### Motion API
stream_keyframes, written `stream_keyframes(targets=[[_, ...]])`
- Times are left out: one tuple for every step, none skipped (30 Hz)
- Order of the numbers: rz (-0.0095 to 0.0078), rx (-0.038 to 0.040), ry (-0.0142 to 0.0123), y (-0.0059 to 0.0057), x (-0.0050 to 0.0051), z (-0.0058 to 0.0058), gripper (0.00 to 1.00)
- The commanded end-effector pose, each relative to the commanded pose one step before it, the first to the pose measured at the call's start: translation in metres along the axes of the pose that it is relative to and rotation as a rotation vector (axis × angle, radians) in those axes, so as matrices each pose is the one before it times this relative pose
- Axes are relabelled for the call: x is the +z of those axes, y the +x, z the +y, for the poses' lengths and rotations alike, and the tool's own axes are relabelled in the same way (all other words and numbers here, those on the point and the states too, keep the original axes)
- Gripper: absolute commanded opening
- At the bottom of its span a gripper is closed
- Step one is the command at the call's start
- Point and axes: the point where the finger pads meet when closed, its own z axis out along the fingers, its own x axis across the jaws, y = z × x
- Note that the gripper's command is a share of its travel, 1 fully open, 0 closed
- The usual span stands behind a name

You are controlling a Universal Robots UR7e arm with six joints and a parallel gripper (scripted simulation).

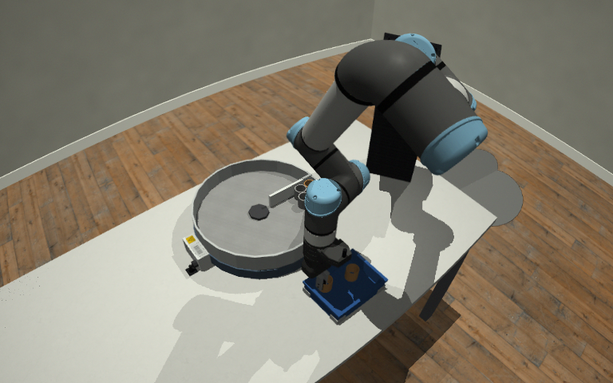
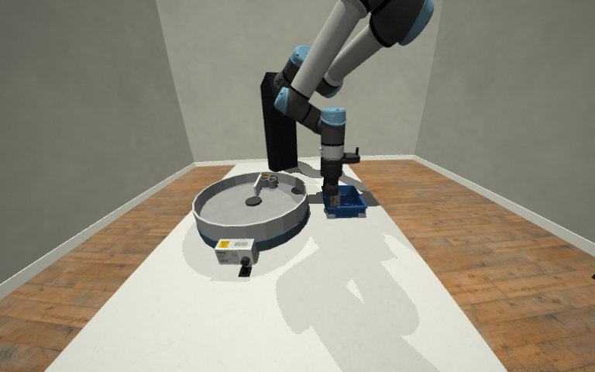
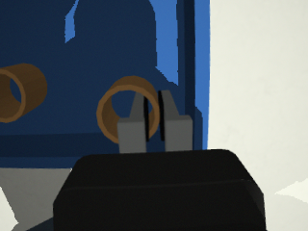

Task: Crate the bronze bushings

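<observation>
My gripper point(image 1: 322, 283) point(image 2: 334, 201) point(image 3: 153, 106) is shut on the wall of a bronze bushing point(image 1: 328, 282) point(image 3: 111, 108), one finger inside the ring. It holds the bushing low inside the blue crate point(image 1: 364, 299) point(image 2: 352, 211) point(image 3: 129, 26), near the crate's left end. A second bronze bushing point(image 1: 351, 271) point(image 3: 23, 92) lies in the crate beside it. On the turning table point(image 1: 226, 248) point(image 2: 245, 228), a bronze bushing point(image 1: 308, 182) point(image 2: 264, 176) and two steel bushings point(image 1: 299, 188) point(image 2: 273, 180) sit together at the far rim, against a grey guide bar point(image 1: 283, 194) point(image 2: 256, 184).
The crate stands on the white table right of the turning table, close to its wall. A grey control box point(image 1: 195, 247) point(image 2: 235, 249) sticks out at the turning table's front. The arm's black pedestal point(image 1: 389, 153) point(image 2: 278, 131) stands behind. A dark hub point(image 1: 258, 211) marks the disc's centre.
</observation>
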Motion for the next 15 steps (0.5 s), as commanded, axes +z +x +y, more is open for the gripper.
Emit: stream_keyframes(targets=[[0.00099, -0.00045, 0.00023, 0.00038, 0.00303, -0.00021, 0.00], [0.00000, 0.00000, 0.00000, 0.00000, 0.00170, 0.00000, 0.00], [0.00000, 0.00000, 0.00000, 0.00000, 0.00170, 0.00000, 0.00], [0.00000, 0.00000, 0.00000, 0.00000, 0.00170, 0.00000, 0.00], [0.00000, 0.00000, 0.00000, 0.00000, 0.00000, 0.00000, 0.00], [0.00000, 0.00000, 0.00000, 0.00000, 0.00000, 0.00000, 0.00], [0.00000, 0.00000, 0.00000, 0.00000, 0.00000, 0.00000, 0.00], [0.00000, 0.00000, 0.00000, 0.00000, 0.00000, 0.00000, 0.00], [0.00000, 0.00000, 0.00000, 0.00000, 0.00000, 0.00000, 0.00], [0.00000, 0.00000, 0.00000, 0.00000, 0.00000, 0.00000, 0.00], [0.00000, 0.00000, 0.00000, 0.00000, 0.00000, 0.00000, 0.00], [0.00000, 0.00000, 0.00000, 0.00000, 0.00000, 0.00000, 0.00], [0.00000, 0.00000, 0.00000, 0.00000, 0.00000, 0.00000, 0.00], [0.00000, 0.00000, 0.00000, 0.00000, 0.00000, 0.00000, 0.00], [0.00000, 0.00000, 0.00000, 0.00000, 0.00000, 0.00000, 0.00]])
